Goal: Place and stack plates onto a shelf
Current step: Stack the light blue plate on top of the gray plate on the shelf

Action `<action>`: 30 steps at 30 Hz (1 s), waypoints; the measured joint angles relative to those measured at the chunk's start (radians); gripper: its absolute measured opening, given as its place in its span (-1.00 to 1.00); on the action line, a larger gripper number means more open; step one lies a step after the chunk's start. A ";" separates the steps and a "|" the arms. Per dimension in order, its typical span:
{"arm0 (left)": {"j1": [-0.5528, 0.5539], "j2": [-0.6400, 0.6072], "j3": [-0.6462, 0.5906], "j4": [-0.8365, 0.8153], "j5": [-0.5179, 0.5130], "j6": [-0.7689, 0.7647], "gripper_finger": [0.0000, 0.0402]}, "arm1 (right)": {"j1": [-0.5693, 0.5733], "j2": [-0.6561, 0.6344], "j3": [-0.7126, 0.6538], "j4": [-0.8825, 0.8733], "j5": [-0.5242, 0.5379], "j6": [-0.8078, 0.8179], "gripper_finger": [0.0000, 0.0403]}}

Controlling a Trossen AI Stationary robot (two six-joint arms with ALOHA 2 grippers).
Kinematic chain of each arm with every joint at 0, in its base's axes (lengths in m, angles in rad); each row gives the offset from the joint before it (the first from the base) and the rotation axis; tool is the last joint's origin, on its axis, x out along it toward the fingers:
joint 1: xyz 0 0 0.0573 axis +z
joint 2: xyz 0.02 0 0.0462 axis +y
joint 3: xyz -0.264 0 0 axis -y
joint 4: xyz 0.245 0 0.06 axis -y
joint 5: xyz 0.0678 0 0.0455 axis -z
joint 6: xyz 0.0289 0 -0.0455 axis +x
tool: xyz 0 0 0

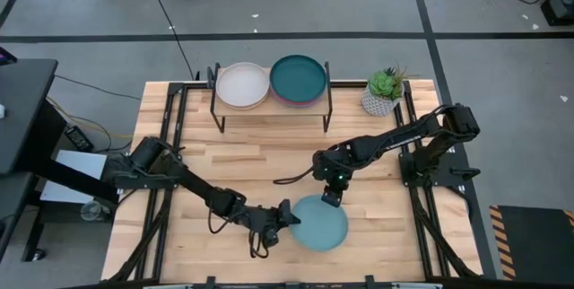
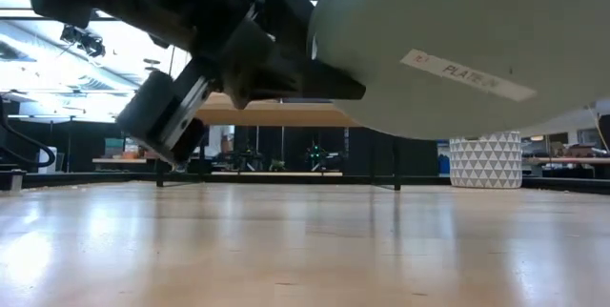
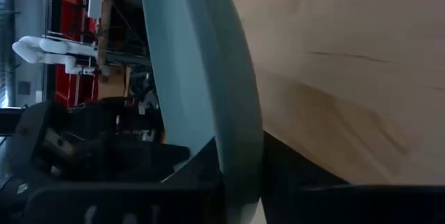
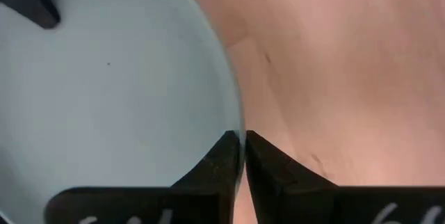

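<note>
Between my two hands, near the front of the desk [image 1: 233,168], the pale aqua plate [image 1: 320,222] hangs clear of the wood, tilted, as the low view shows it raised with its underside and label facing out. My left hand [image 1: 285,214] is clamped on its rim on one side, and my right hand [image 1: 331,198] pinches the rim on the far side, its fingers [image 4: 226,156] closed on the thin edge. This looks like a handover, so one hand should let go only once the other's hold is sure. Well beyond my right hand stands the shelf [image 1: 269,109], carrying a cream plate [image 1: 242,84] and a dark teal plate [image 1: 298,77] side by side, each on its own stack. I would keep the aqua plate level on the way, lift above those stacks, and watch the potted plant [image 1: 383,91] beside the shelf.
</note>
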State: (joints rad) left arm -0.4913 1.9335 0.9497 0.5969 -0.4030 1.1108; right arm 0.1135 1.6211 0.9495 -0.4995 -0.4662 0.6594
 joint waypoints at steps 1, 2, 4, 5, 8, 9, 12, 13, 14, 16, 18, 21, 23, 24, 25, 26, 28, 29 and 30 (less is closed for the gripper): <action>0.001 0.000 0.000 -0.001 0.007 0.000 -0.70 | 0.000 0.000 0.000 -0.002 -0.009 0.000 -0.79; 0.002 0.000 0.000 -0.001 0.015 0.000 -0.70 | 0.000 0.000 -0.001 -0.004 -0.017 -0.001 -0.76; 0.002 0.000 0.000 -0.008 0.015 0.001 -0.70 | -0.005 0.000 -0.001 -0.004 -0.032 -0.007 -0.70; 0.002 -0.001 0.001 -0.012 0.012 0.001 -0.69 | -0.011 0.000 0.002 -0.013 -0.037 -0.014 -0.66; -0.002 -0.004 0.001 -0.026 -0.002 0.000 -0.67 | -0.032 0.001 0.042 -0.097 -0.027 -0.051 -0.57; -0.006 -0.008 0.001 -0.033 -0.012 -0.001 -0.67 | -0.039 -0.004 0.059 -0.133 -0.010 -0.067 -0.55; -0.014 -0.028 0.001 -0.076 -0.044 -0.025 -0.67 | -0.054 -0.041 0.109 -0.235 0.081 -0.109 -0.51; -0.017 -0.040 0.001 -0.104 -0.058 -0.033 -0.67 | -0.059 -0.061 0.124 -0.265 0.112 -0.118 -0.51; -0.019 -0.053 0.001 -0.128 -0.069 -0.049 -0.67 | -0.063 -0.086 0.141 -0.289 0.145 -0.124 -0.51; -0.024 -0.082 0.002 -0.181 -0.090 -0.085 -0.67 | -0.067 -0.146 0.166 -0.332 0.222 -0.132 -0.51; -0.027 -0.118 0.002 -0.246 -0.109 -0.128 -0.67 | -0.064 -0.222 0.178 -0.367 0.312 -0.130 -0.50; -0.038 -0.186 0.002 -0.354 -0.182 -0.186 -0.67 | -0.050 -0.346 0.176 -0.411 0.472 -0.103 -0.50; -0.048 -0.241 0.002 -0.430 -0.275 -0.202 -0.66 | -0.021 -0.426 0.161 -0.411 0.587 -0.075 -0.50; -0.053 -0.271 0.002 -0.461 -0.319 -0.211 -0.66 | -0.004 -0.460 0.149 -0.411 0.640 -0.057 -0.50; -0.055 -0.305 0.002 -0.504 -0.359 -0.218 -0.66 | 0.016 -0.489 0.137 -0.410 0.684 -0.037 -0.50; -0.055 -0.342 0.002 -0.543 -0.403 -0.227 -0.66 | 0.035 -0.515 0.124 -0.402 0.726 -0.020 -0.50; -0.043 -0.418 0.002 -0.602 -0.467 -0.250 -0.66 | 0.073 -0.555 0.089 -0.377 0.790 0.003 -0.50; -0.033 -0.457 0.002 -0.639 -0.493 -0.267 -0.66 | 0.091 -0.567 0.069 -0.363 0.814 0.012 -0.50; -0.021 -0.496 0.002 -0.675 -0.519 -0.281 -0.66 | 0.109 -0.576 0.048 -0.340 0.830 0.020 -0.50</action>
State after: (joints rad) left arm -0.5119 1.4375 0.9516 -0.0783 -0.9222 0.8303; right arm 0.2228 1.0453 0.9974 -0.8399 0.3637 0.6791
